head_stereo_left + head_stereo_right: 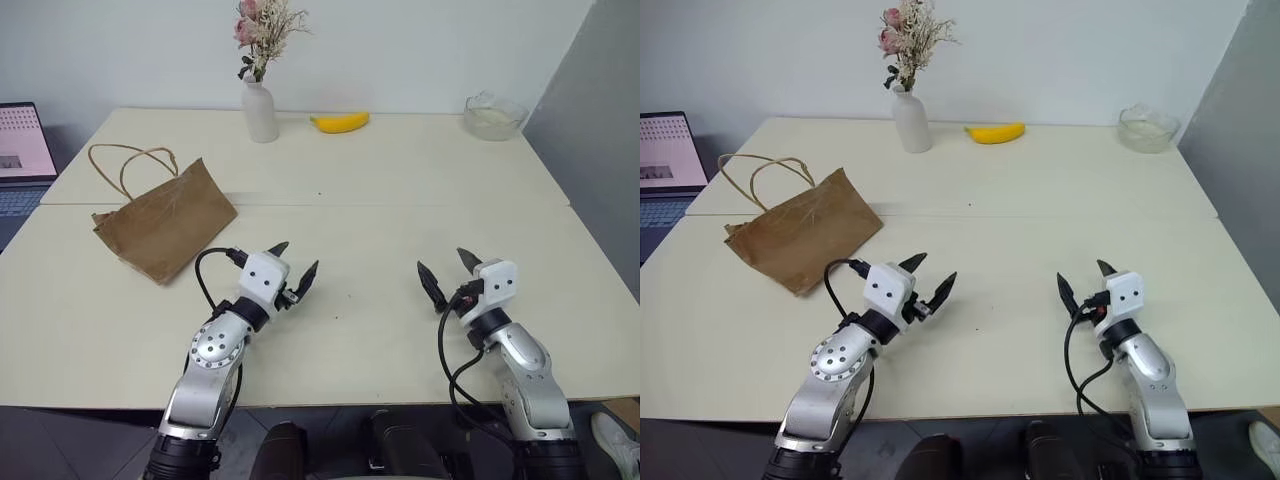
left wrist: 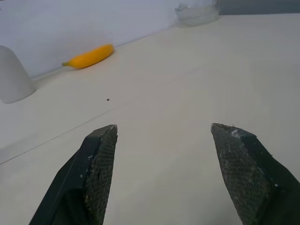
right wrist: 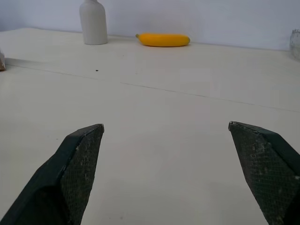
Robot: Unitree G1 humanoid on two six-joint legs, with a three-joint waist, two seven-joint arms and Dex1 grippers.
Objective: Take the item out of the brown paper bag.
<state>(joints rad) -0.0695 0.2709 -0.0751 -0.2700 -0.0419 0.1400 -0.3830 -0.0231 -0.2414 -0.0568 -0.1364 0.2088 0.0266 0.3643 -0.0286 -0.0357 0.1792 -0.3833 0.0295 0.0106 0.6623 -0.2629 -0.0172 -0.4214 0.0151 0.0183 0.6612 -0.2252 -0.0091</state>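
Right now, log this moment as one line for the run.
bag: brown paper bag lying on table, untouched | item: not visible | left pincer: open, empty | right pincer: open, empty | banana: far edge

The brown paper bag [image 1: 165, 222] lies closed on its side, its contents hidden, and a laptop [image 1: 22, 150] is cut off at the frame's left edge.

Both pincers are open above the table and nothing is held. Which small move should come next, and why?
Probably swing the left pincer left toward the brown paper bag. The bag lies on its side on the robot's left, nearer that arm than the right pincer. Its inside is hidden, so the opening must be reached first.
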